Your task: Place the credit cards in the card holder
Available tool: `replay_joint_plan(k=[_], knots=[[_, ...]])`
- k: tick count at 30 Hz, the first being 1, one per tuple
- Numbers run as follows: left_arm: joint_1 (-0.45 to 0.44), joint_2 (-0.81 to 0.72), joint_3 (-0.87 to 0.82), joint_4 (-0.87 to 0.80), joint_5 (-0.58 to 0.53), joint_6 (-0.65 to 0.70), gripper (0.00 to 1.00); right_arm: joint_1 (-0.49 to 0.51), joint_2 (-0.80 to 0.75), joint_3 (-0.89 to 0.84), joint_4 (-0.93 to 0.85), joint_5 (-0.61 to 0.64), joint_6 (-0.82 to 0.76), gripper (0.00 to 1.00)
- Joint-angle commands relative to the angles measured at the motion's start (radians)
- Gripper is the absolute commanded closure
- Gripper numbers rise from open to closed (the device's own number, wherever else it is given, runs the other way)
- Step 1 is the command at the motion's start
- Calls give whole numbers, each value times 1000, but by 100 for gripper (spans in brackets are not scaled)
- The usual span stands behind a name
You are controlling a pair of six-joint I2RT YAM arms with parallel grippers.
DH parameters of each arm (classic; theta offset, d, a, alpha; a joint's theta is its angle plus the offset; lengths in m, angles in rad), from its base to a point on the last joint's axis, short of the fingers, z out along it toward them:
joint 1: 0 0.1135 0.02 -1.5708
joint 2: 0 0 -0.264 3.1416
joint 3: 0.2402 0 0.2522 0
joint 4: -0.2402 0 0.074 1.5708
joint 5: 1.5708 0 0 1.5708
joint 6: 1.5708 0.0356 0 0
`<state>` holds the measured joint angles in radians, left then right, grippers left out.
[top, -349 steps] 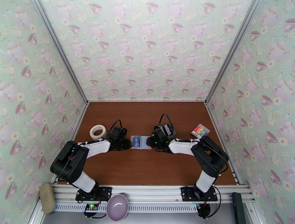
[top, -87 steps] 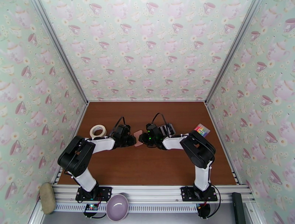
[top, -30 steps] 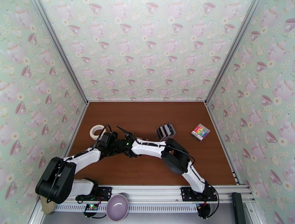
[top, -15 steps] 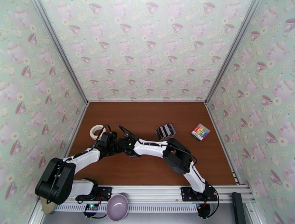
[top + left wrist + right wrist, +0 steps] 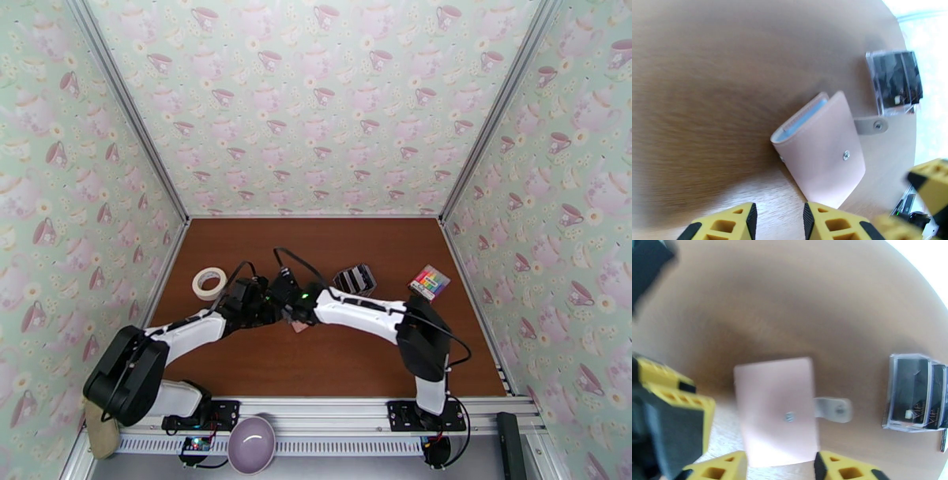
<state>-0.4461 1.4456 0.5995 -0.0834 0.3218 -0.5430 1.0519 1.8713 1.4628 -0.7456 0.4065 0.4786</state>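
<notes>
The card holder [image 5: 821, 152] lies folded shut on the table, pale pink, its snap tab [image 5: 871, 125] hanging loose and a blue-grey edge showing. It peeks out at the grippers in the top view [image 5: 299, 325]. Some small cases [image 5: 894, 81] sit beyond it as a dark stack in clear plastic [image 5: 354, 279] [image 5: 914, 396]. My left gripper [image 5: 778, 221] is open just short of the holder, nothing between its fingers. My right gripper [image 5: 776, 471] is open too, at the holder's [image 5: 776, 409] near edge. Both gripper heads meet above it, left gripper [image 5: 268, 313] and right gripper [image 5: 289, 312].
A white tape roll [image 5: 209, 282] lies at the left of the table. A rainbow-striped rectangle [image 5: 429, 282] lies at the right near the wall. A purple bowl [image 5: 251, 444] rests on the front rail between the arm bases.
Both grippers have shifted right and slightly back over the last second. The pink holder, hidden under them before, now shows on the table. Long ago it lay open; now it is folded.
</notes>
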Motion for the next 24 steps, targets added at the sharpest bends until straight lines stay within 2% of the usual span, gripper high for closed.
replay_joint_plan(k=[1,11,24], knots=[[-23,58,47,52,13,-12,62,-38,-54,-66,55,-42,-34,59],[-33,159,83,118,12,-18,61,-157,-160,-192,146,-172,-97,67],[-32,216,134,76,-24,2,65,-223,-125,-209,213,-330,-139,78]])
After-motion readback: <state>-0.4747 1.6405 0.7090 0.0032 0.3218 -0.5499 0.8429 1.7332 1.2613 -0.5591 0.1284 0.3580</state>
